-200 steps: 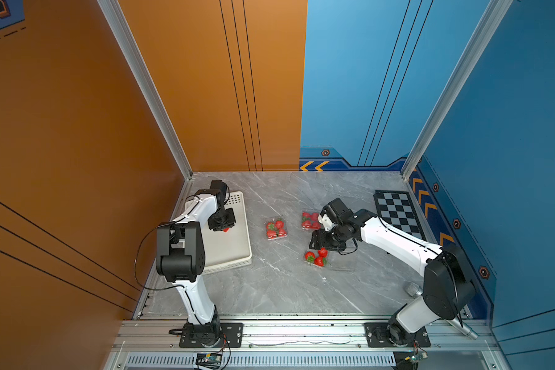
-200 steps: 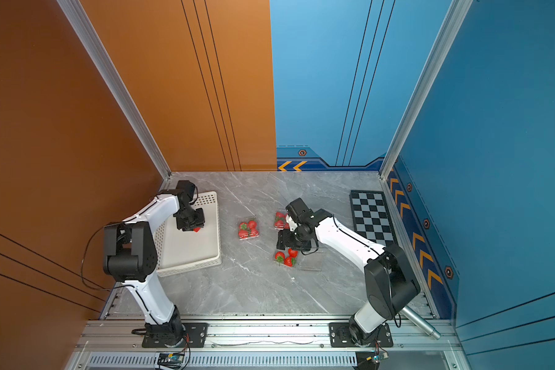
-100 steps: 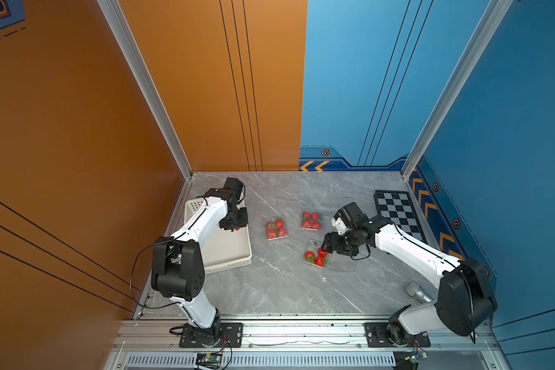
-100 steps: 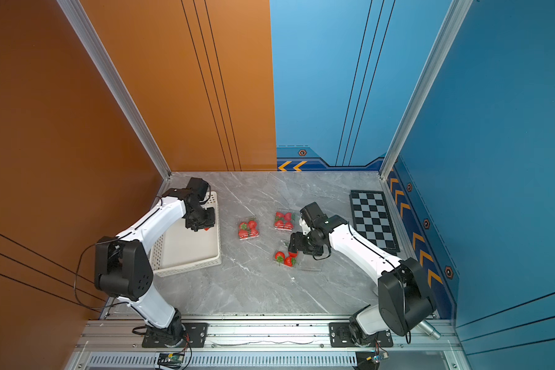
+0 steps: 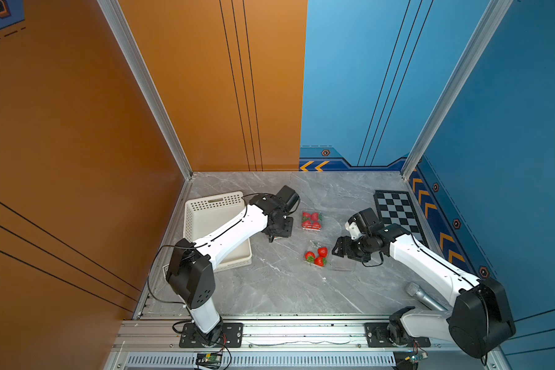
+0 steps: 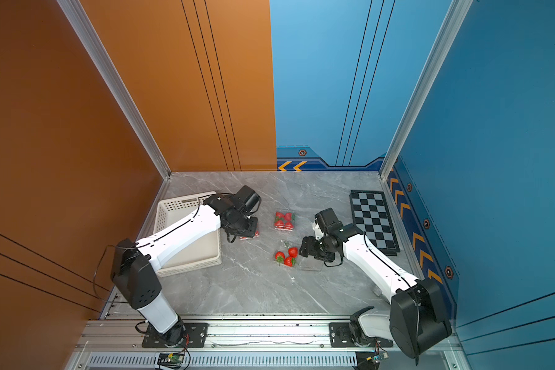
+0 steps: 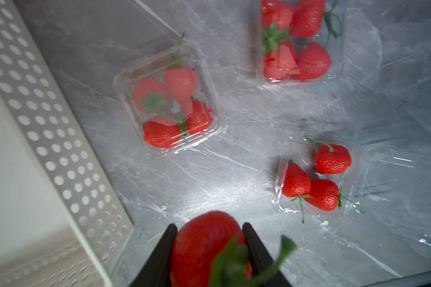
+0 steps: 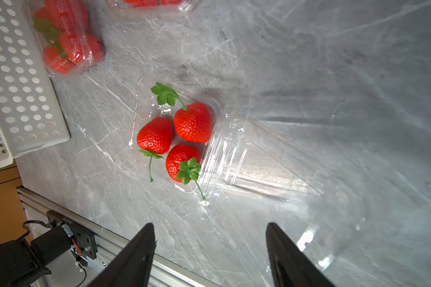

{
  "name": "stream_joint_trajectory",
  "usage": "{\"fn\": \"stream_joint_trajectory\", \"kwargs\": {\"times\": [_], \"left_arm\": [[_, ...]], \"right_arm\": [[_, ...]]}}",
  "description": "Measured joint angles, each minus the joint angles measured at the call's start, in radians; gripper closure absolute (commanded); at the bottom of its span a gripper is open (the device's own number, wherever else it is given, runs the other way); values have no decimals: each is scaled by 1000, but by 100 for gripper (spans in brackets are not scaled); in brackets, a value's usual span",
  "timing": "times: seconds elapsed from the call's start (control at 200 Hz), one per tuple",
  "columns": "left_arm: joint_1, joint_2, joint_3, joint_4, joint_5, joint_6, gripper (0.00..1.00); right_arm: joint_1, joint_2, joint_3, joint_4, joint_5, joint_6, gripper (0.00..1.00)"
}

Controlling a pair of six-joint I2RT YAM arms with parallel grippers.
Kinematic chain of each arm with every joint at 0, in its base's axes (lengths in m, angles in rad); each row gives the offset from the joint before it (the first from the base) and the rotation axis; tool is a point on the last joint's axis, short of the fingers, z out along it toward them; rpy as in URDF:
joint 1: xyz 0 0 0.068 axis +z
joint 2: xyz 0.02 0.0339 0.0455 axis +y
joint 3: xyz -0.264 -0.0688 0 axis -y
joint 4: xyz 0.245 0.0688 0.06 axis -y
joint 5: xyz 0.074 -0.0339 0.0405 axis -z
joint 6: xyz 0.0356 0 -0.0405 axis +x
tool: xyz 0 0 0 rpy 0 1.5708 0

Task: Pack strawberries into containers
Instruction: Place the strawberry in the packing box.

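Left wrist view puts the left gripper [image 7: 208,226] in the foreground, clenched on a single strawberry [image 7: 204,246]: both black fingers [image 7: 164,251] press against the fruit's sides, and its green cap faces the camera. This held strawberry hangs above the grey marble table [image 7: 209,174], just beside a corner of the white perforated basket [image 7: 60,149]. Beyond it on the table, the basket-side container [image 7: 205,72] has its lid down over four berries [image 7: 179,82], and the far container [image 7: 337,69] is likewise closed over another four. The open container [image 7: 302,155] holds three strawberries [image 7: 332,159] clustered close together. Its lid [image 7: 396,169] lies flat on the table, hinged on the side away from the basket. Right wrist view shows the right gripper [image 8: 209,225] with its jaws spread wide and nothing between them, poised over bare table near that flat lid. In both top views the left gripper hovers just off the basket's rim, over the basket-side container, while the right gripper sits just beside the open container on its lid side. A checkerboard [image 5: 398,213] lies along the right wall, and in a top view a microphone [image 5: 422,296] rests on the table near the right arm's base.
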Motion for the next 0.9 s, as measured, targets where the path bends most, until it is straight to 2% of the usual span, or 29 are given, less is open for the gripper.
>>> {"fn": "stream_joint_trajectory", "kwargs": {"times": [0.155,0.355,0.896], "left_arm": [[-112,155,108,0,-2,-26,73],[-192,303,222,0,8,-36,73],[-216,422,267,0,18,-39,73]], "right_arm": [[-26,-53,-29,-5,-7,-1,27],[-70,-146,-44,-32,-7,-8,27],[-144,-249,-97,-109,-10,-34,26]]}}
